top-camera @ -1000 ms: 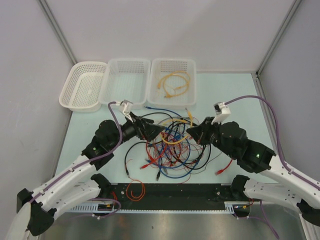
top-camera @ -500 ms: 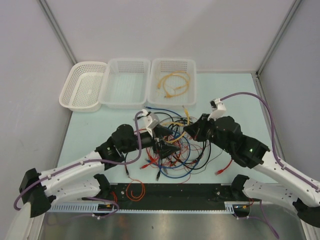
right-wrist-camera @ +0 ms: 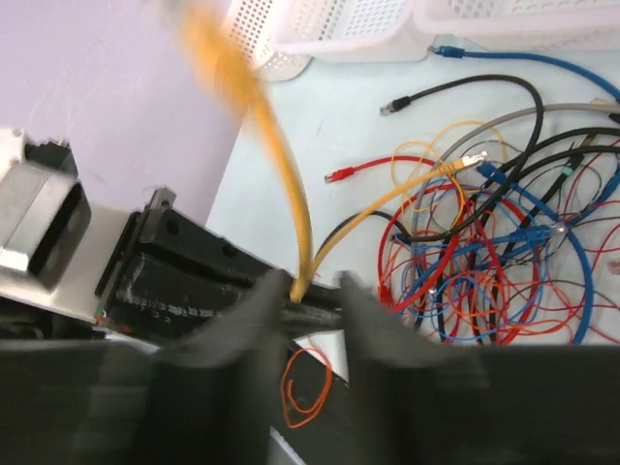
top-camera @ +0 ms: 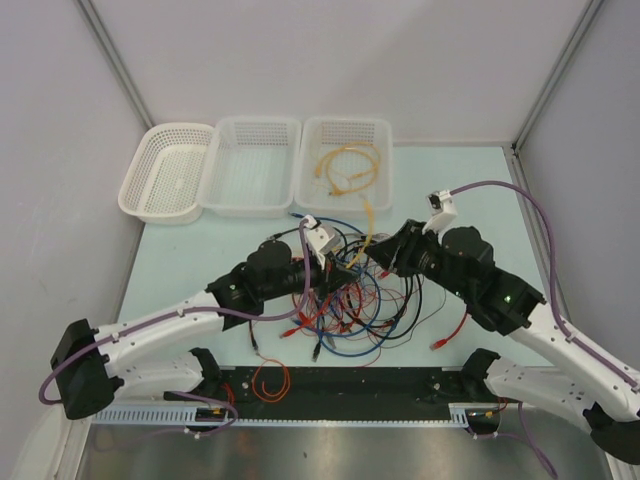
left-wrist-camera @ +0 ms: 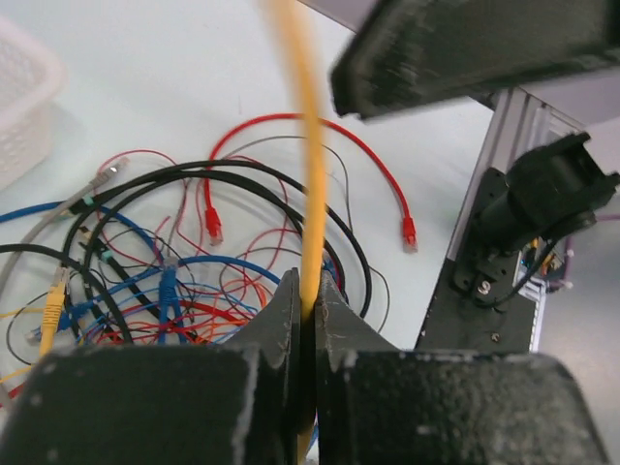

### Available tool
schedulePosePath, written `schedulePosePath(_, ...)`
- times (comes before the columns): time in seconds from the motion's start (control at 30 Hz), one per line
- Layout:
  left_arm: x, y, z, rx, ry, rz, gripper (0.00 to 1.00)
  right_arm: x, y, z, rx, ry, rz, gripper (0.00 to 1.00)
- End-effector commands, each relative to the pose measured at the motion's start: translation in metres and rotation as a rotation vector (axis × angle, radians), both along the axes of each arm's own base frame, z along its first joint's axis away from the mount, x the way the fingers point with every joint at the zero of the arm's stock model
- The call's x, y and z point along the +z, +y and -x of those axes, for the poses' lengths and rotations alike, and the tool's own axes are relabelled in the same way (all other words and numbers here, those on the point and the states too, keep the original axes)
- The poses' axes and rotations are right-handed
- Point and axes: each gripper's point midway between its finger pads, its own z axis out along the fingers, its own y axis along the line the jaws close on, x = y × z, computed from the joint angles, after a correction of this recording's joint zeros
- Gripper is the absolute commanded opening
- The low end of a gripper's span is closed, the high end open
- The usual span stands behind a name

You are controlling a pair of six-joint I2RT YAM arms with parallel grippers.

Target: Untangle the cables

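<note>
Pinching, left gripper [left-wrist-camera: 308, 291]: jaws closed flat on the yellow cable [left-wrist-camera: 312, 184], held at the very tips, no gap visible on either side; cable leaving straight up out of the grip.
Right gripper [right-wrist-camera: 310, 291]: fingers blurred and a little apart; same yellow cable dropping into the gap, which looks wider than the cable; not clamped as far as visible.
Gripper positions: both well above the middle of the heap, tips just beside each other, left arm reaching in from the left, right arm from the right.
Yellow cable, course: short upright stretch between the two grippers in the top view; in the right wrist view, one strand up and away, another out to a plug end in the tangle.
Cables [top-camera: 345, 305]: red, blue, black, grey and orange strands knotted in one heap at the centre of the table [top-camera: 180, 260].
Strays: red cable [top-camera: 452, 330] at the heap's right edge; orange loop [top-camera: 270, 378] on the black strip at the near edge.
Baskets: three white ones in a row at the far edge; rightmost basket [top-camera: 384, 150] holding pale yellow cables [top-camera: 345, 165].
</note>
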Motion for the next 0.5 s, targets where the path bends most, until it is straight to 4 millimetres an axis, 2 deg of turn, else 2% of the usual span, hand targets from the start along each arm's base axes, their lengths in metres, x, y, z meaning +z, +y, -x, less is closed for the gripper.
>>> schedulePosePath(0.0,0.040,0.005,-0.023,0.099,-0.062,0.028,0.00,0.032,-0.010,0.006,0.005,-0.066,-0.053,0.58)
schedulePosePath(0.1,0.067,0.015,-0.032,0.176,-0.085,0.037,0.00,0.025,-0.027,0.000,-0.079,-0.066,-0.009,0.70)
schedulePosePath(0.17,0.072,0.028,-0.043,0.256,-0.086,-0.009,0.00,0.016,-0.045,-0.005,-0.164,-0.057,0.036,0.71)
schedulePosePath(0.2,0.093,0.031,-0.049,0.280,-0.107,0.018,0.00,0.014,-0.051,-0.007,-0.193,-0.054,0.051,0.71)
schedulePosePath(0.27,0.114,0.037,-0.063,0.335,-0.086,0.021,0.00,0.005,-0.061,-0.010,-0.237,-0.050,0.096,0.70)
schedulePosePath(0.33,0.123,0.036,-0.074,0.353,-0.032,0.008,0.00,-0.002,-0.064,-0.011,-0.240,-0.049,0.132,0.69)
schedulePosePath(0.37,0.126,0.032,-0.088,0.361,0.052,-0.013,0.00,-0.007,-0.065,-0.011,-0.240,-0.042,0.147,0.68)
schedulePosePath(0.43,0.130,0.023,-0.092,0.309,0.158,-0.024,0.00,-0.015,-0.064,-0.011,-0.237,-0.031,0.169,0.68)
schedulePosePath(0.47,0.129,0.013,-0.097,0.261,0.271,-0.051,0.00,-0.020,-0.066,-0.012,-0.243,-0.021,0.183,0.67)
